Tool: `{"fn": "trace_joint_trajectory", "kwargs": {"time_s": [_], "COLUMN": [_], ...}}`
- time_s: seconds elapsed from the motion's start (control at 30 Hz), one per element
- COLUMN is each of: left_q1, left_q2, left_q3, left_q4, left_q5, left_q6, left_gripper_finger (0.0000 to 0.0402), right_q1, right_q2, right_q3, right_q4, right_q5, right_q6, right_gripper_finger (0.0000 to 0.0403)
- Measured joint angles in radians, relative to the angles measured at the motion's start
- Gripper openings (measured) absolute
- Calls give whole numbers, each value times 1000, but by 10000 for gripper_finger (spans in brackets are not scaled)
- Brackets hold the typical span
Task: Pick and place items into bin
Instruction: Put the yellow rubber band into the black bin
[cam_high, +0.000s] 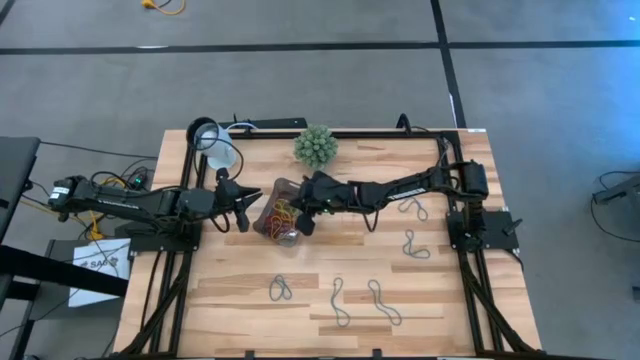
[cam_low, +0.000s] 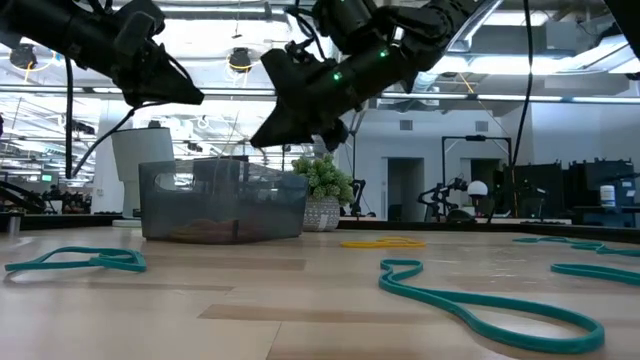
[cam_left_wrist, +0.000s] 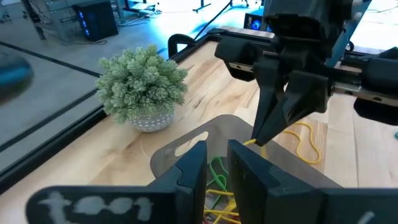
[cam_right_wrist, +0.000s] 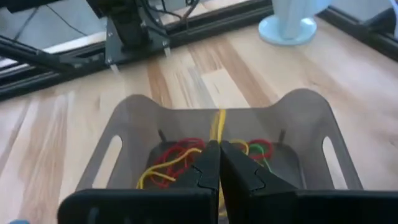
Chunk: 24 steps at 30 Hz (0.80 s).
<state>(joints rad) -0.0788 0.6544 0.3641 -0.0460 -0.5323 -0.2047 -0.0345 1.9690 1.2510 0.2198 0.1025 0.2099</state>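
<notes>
Right tool (cam_right_wrist: 219, 163) hangs over the bin (cam_high: 268, 207), fingers pinched on a yellow loop (cam_right_wrist: 219, 124). Left tool (cam_high: 243, 207) waits just beside the bin, fingers slightly apart. Grey-teal loops (cam_high: 340, 300) lie on the worktop (cam_high: 380, 250).

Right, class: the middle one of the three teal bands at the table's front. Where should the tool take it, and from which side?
Probably best to take the teal band at its narrow middle, where both strands run close, coming straight down from above: it lies flat on the table, so no side offers an edge.
</notes>
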Motion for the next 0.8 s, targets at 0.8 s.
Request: {"fn": "trace_joint_trajectory", "kwargs": {"time_s": [0.8], "left_q1": [0], "left_q2": [0], "left_q3": [0], "left_q4": [-11], "left_q5": [3], "left_q6": [-24], "left_gripper_finger": [55], "right_q1": [13], "right_q2": [0], "right_q3": [8], "right_q4": [-14], "right_q5": [-75], "right_q6": [-44], "right_gripper_finger": [113]}}
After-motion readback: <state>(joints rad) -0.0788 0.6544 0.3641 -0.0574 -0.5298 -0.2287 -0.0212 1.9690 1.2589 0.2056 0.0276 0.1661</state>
